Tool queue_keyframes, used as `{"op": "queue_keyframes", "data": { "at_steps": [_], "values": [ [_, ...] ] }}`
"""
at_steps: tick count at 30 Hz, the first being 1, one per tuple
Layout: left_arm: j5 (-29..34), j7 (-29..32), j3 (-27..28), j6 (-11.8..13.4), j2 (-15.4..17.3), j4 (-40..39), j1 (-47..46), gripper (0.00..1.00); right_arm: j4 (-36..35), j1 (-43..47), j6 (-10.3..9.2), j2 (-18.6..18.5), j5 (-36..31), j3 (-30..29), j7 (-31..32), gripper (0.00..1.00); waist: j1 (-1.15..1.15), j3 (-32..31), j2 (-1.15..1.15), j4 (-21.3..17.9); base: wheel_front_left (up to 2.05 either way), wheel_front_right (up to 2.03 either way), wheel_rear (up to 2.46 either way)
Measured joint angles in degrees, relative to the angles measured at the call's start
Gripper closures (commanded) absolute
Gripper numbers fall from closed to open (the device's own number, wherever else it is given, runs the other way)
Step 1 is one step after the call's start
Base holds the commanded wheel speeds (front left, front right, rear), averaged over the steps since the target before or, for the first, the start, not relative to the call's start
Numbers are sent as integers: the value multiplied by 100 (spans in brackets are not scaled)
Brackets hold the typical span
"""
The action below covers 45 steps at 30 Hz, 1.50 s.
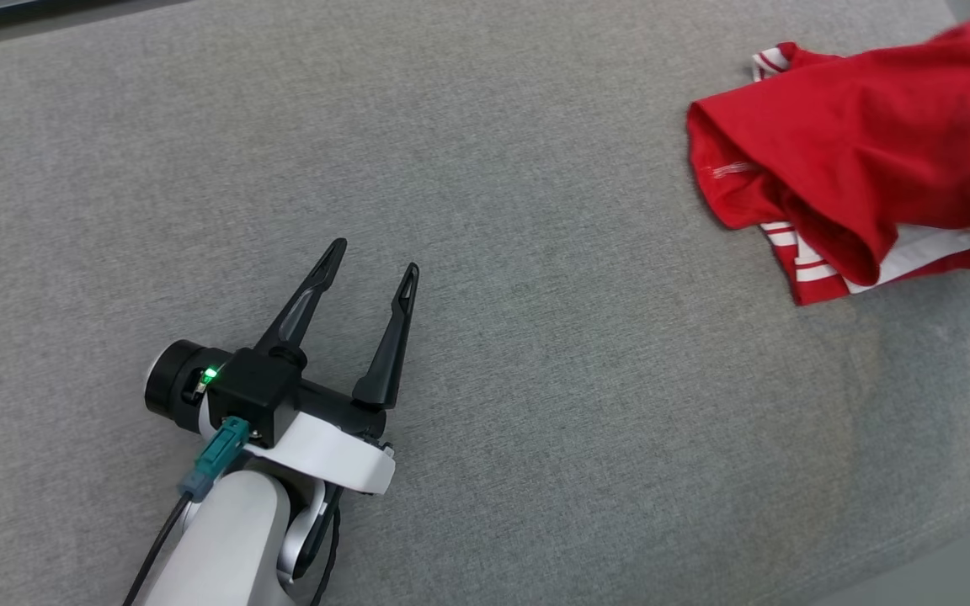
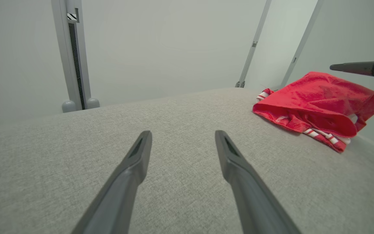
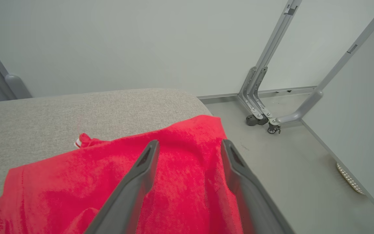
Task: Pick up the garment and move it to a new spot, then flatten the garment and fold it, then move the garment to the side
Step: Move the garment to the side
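**Red garment bunched at the corner, both pincers released**

The red fabric garment with white striped trim (image 1: 855,143) lies crumpled at 2 o'clock in the head view, on the grey woven padded surface (image 1: 535,210). It is folded loosely over itself, with a hem opening at its 9 o'clock side. In the right wrist view the red cloth (image 3: 76,182) reaches the surface's rounded corner, and past that rim is pale floor (image 3: 271,169) and a grey metal frame leg on small casters (image 3: 258,113).

The left gripper (image 1: 374,257) sits at 7 o'clock in the head view, its 2 dark fingers spread and holding nothing, well apart from the garment. A wide bare stretch of grey fabric lies between them.

The right gripper (image 3: 190,143) is released too, fingers apart over the cloth (the left wrist view shows 1 finger (image 2: 352,67) clear above the heap (image 2: 317,97)). The surface's near edge runs across 5 o'clock in the head view.
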Motion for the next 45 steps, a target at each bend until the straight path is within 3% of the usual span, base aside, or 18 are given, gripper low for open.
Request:
{"op": "queue_keyframes", "data": {
  "at_steps": [4,7,15,25,37,45],
  "values": [
    [-54,-37,19,29,-7,35,4,0,494,-143,-1,-26,-333,-100,-374,0,0,-56,0,143,0,0,0],
    [-146,-89,103,82,-38,56,86,0,483,-119,0,5,-565,-196,-493,0,0,-266,0,262,0,0,0],
    [-324,-114,571,207,-45,-156,545,0,-1262,962,-1,-1,-864,-828,-517,0,0,-952,0,576,0,0,0],
    [-416,-114,1257,350,9,-525,1379,0,-3438,2987,-1,320,-1146,-1724,-519,0,0,-1912,0,1141,0,0,0],
    [-524,-115,1447,460,-1,-466,2000,0,-4862,5032,-1,911,-1491,-2202,-519,0,0,-2551,0,1821,0,0,0],
    [-601,-114,1460,459,-97,-422,2251,0,-5132,5616,-1,1134,-1679,-2427,-519,0,0,-2664,0,2033,0,0,0]
  ]
}}
